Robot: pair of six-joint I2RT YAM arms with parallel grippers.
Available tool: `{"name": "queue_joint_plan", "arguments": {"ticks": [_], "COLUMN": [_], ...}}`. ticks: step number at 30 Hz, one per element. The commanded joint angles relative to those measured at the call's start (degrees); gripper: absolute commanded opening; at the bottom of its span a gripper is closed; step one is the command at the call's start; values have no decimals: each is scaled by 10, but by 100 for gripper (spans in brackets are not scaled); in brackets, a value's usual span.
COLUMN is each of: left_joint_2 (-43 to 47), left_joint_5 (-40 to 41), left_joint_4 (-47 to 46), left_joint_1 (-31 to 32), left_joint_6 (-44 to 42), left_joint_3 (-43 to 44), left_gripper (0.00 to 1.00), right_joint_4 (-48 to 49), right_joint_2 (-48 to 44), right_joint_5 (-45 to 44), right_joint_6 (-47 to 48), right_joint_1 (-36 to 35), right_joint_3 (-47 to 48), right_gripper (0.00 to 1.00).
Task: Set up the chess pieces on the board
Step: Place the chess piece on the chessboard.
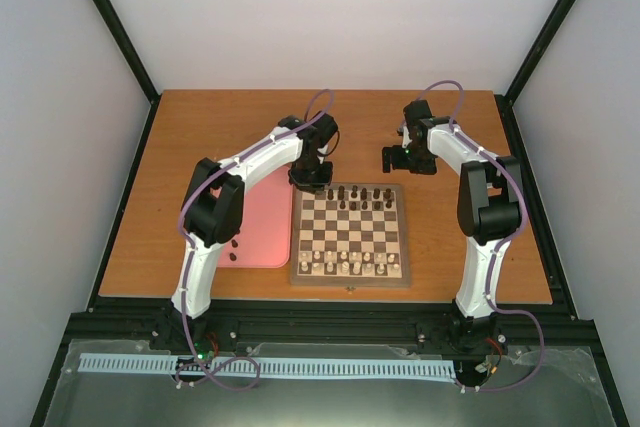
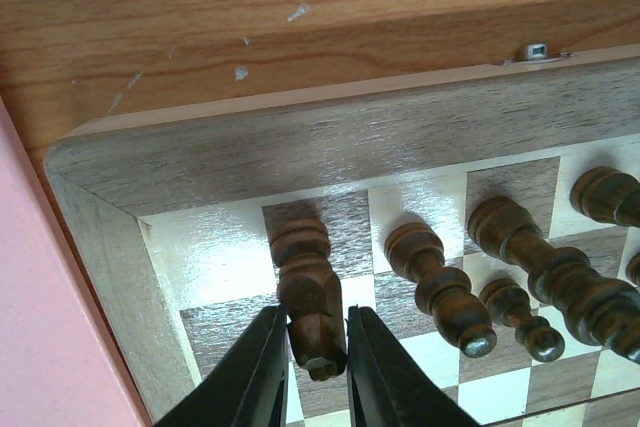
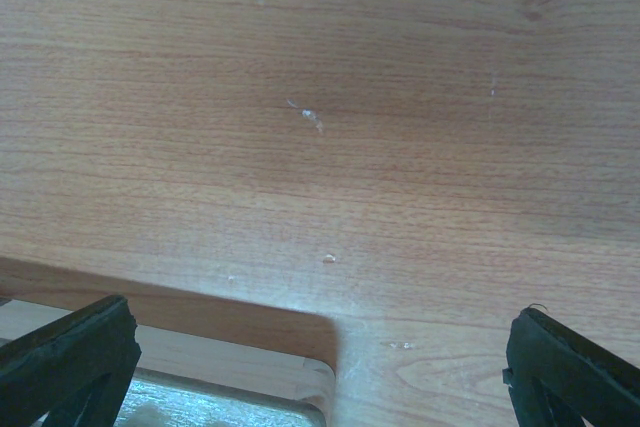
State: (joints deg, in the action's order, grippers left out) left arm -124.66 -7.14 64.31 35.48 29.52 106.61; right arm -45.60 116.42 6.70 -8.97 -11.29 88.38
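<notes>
The left gripper (image 2: 317, 322) is hanging over the far-left corner of the board (image 1: 349, 279), which is lying on the near middle of the tabletop (image 1: 200, 147). Its fingers (image 2: 250, 377) are standing close on either side of the head of one dark piece (image 2: 305, 287). Whether they are pinching it or only flanking it cannot be told. That piece is standing upright in the board's far row, on the dark square next to the light far-left corner square. More of the dark chess pieces (image 1: 360, 193) are standing beside it along the board's far edge, filling much of the two far rows. The pale pieces (image 1: 345, 265) are lining the near edge. A pink tray (image 1: 262, 209) is lying just beside the board's left edge, and a few dark specks (image 1: 234, 245) are sitting on its near part next to the left arm, too small to identify. The right gripper (image 3: 320, 367) is hovering over bare tabletop just beyond the board's far-right corner. Its fingers (image 3: 70, 362) are spreading wide apart and holding nothing.
</notes>
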Motion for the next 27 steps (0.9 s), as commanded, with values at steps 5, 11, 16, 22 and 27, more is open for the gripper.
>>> {"name": "queue_joint_plan", "arguments": {"ticks": [5, 11, 16, 22, 27], "left_joint_2": [-8, -12, -8, 0, 6], "left_joint_5": [-10, -21, -27, -34, -43], "left_joint_4": [-7, -10, -5, 4, 7], "left_joint_1": [6, 6, 6, 6, 6], "left_joint_6": [-9, -9, -10, -15, -15], "left_joint_3": [3, 3, 6, 2, -9], "left_gripper": [20, 16, 15, 15, 15], "right_joint_4": [2, 2, 3, 2, 2], "right_joint_2": [7, 7, 7, 7, 5], "right_joint_5": [1, 0, 0, 0, -1], "right_joint_6": [5, 4, 5, 5, 4], "right_joint_1": [-2, -2, -2, -2, -2], "right_joint_3": [4, 3, 2, 1, 0], "right_gripper": [100, 100, 100, 100, 100]}}
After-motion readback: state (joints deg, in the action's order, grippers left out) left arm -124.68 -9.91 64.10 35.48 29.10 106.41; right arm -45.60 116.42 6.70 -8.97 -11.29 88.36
